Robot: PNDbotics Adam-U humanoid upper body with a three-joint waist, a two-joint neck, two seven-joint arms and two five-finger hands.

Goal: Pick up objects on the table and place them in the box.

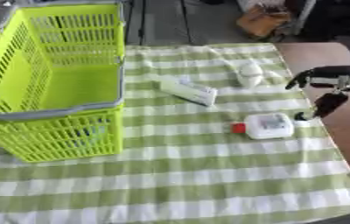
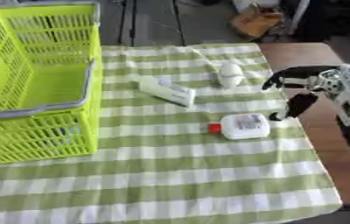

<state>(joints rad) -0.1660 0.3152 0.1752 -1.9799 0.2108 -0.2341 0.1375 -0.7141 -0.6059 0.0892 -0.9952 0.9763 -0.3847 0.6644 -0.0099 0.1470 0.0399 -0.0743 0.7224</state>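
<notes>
- Right hand comes in over the table's right edge, thumb and fingers spread in a wide gape, holding nothing. It hangs just right of the white bottle, apart from it as far as I can judge.
- The white bottle lies on its side on the checked cloth, red cap pointing left toward the basket. White box and a small white rounded thing lie further back, all well apart from the basket, which has something blue and white in it.
- Risk: a lying bottle may roll or skid on the cloth if one finger meets it before the other.
- Risk: the cloth may drag or bunch under fingertips coming in low, shifting the other items.
- Risk: the basket walls are tall; a low carry could clip the grey rim.
- Left hand shows in neither view.
- Bottle label unreadable; the rounded white thing cannot be identified.
- Right arm is cut off at the picture's edge; the fingertips are clear of the cloth.
</notes>
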